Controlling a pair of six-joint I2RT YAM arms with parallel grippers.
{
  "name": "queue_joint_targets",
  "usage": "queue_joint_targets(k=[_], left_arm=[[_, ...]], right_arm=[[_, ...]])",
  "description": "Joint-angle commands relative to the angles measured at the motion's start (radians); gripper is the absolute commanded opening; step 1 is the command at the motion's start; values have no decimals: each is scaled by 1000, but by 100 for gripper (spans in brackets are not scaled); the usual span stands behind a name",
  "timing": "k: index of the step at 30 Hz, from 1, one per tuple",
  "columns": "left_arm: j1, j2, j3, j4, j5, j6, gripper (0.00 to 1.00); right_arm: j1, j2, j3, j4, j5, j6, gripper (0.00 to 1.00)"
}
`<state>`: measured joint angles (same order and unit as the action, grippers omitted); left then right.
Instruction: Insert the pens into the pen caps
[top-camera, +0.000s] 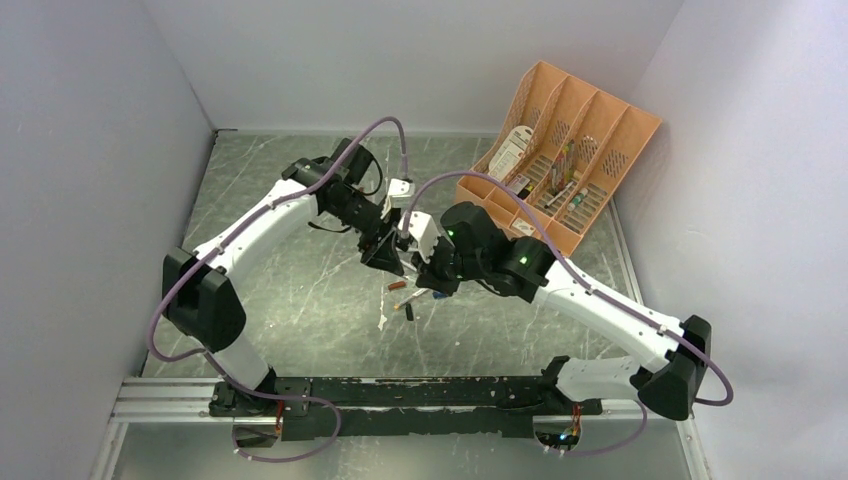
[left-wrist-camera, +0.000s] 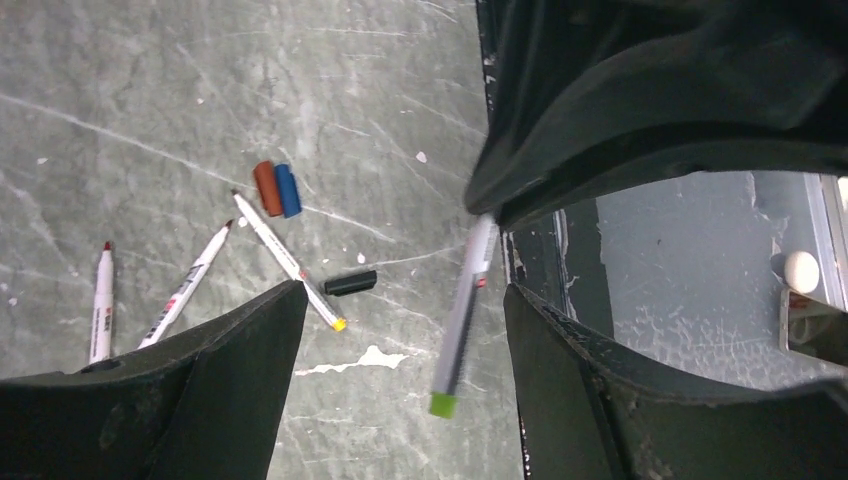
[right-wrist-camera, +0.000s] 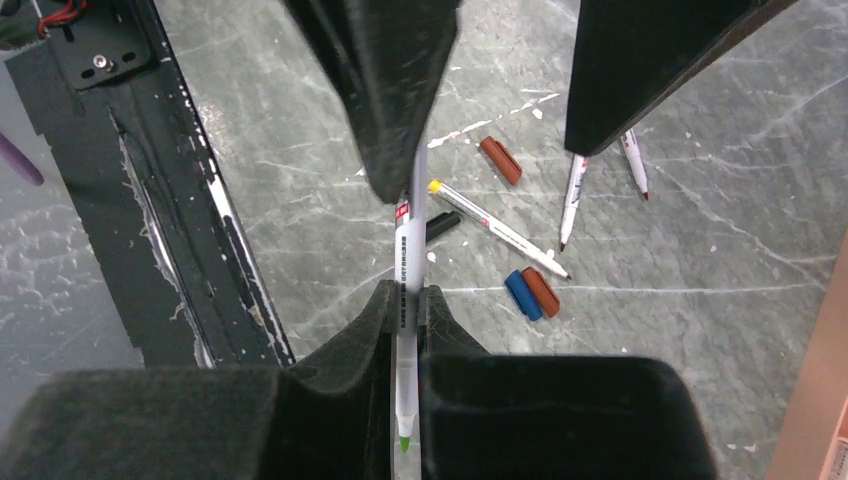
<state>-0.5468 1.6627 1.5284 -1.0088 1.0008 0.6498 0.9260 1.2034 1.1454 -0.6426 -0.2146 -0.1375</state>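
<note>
Pen first: white with a green end, it is pinched mid-barrel in the right gripper, jaws tight on it, up off the table. The left gripper stands wide apart around that same pen, touching nothing I can see and carrying no cap. The pen's far end shows plainly between the left fingers, a green end plug.

Below lie three more pens: a yellow-ended pen and two red-tipped ones. A black cap sits just beside the yellow end, and a red-brown cap and a blue cap lie side by side near its other end.

To my eye the left should close on the pen's free end and take it over from the right. Until then the right needs a firm hold so the barrel doesn't slide.
</note>
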Motion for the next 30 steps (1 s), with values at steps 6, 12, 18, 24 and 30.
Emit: queue_joint_targets(k=[6, 12, 18, 24, 30], left_arm=[[-55, -73, -14, -35, 34, 50, 86], [-91, -74, -67, 1, -11, -4, 77], [-113, -90, -100, 46, -53, -48, 76], [-118, -83, -99, 67, -68, -70, 93], [-112, -74, -100, 127, -39, -118, 95]], right_arm=[[1, 29, 54, -29, 27, -37, 0], [-2, 29, 91, -26, 40, -40, 0], [-4, 36, 108, -33, 67, -39, 0], [-7, 30, 104, -28, 64, -32, 0], [-8, 6, 78, 8, 92, -22, 0]])
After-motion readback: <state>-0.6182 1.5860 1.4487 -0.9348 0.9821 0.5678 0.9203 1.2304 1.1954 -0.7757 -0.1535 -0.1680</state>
